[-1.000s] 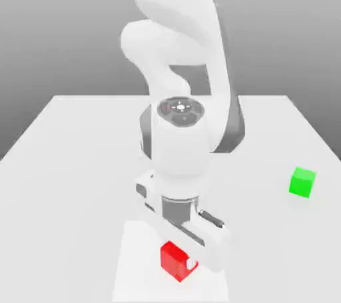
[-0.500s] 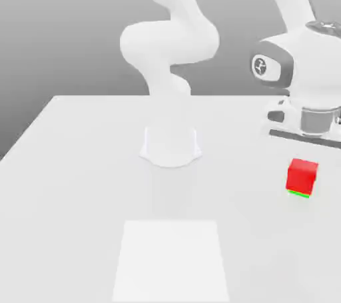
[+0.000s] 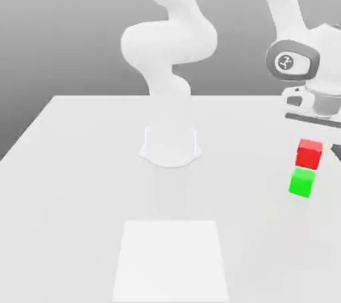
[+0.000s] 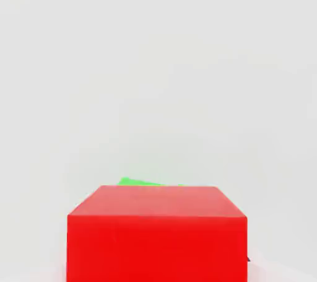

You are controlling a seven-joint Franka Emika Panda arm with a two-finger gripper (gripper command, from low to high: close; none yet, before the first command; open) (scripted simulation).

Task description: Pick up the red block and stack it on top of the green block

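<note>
While held aloft, the red block [image 3: 309,154] hangs above the green block [image 3: 301,182]

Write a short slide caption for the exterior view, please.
Panda gripper holds the red block just above the green block on the white table.

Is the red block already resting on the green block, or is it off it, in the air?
In the air: the red block hangs under the gripper, just above the green block.

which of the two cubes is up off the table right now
The red block. It hangs under the gripper, just above the green block, which sits on the table.
</note>
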